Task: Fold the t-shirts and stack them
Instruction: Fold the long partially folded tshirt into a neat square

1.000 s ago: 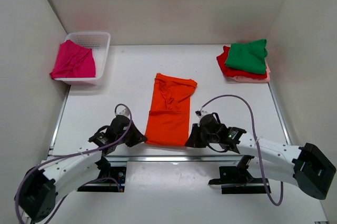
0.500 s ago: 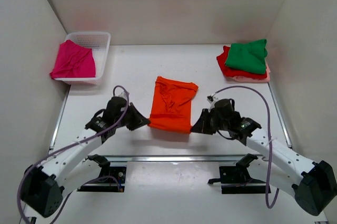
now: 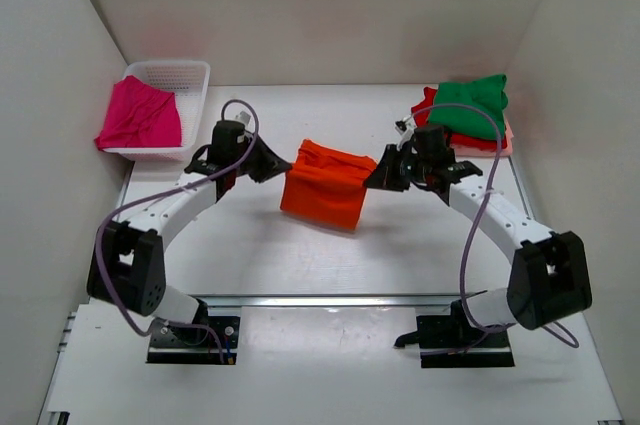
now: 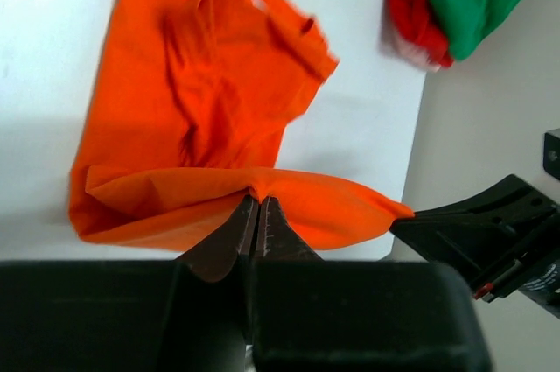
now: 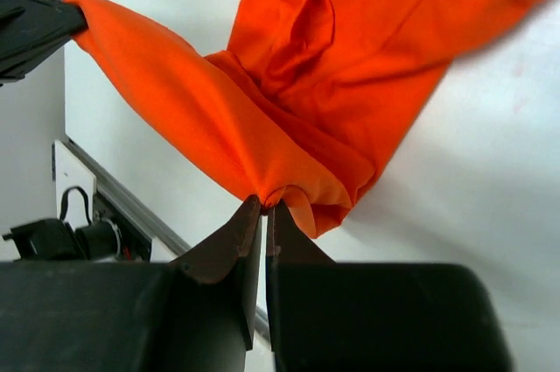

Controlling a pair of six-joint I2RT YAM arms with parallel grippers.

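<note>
Centrally, a plain orange cloth t-shirt [image 3: 322,193] hangs doubled over the middle of the white bench [image 3: 250,245], with one edge stretched between my two arms. The left pincer [image 3: 286,161] is closed tight on the left end of that edge, and the right pincer [image 3: 373,177] is pinched shut on the right end. The gripped edge runs left to right, an arm at either end, while both wrist views show the loose cloth hanging from the fingertips above the bench. A folded stack, a green t-shirt [image 3: 470,105] on a red t-shirt [image 3: 430,117], lies at the far right, just beyond the right pincer, so I judge that arm the nearer for stacking. A magenta pink t-shirt [image 3: 140,115] drapes over a white plastic mesh basket [image 3: 185,73] at the far left. Sleeves and collar are hidden in the folds, and I cannot tell whether the lower fold hangs flat
</note>
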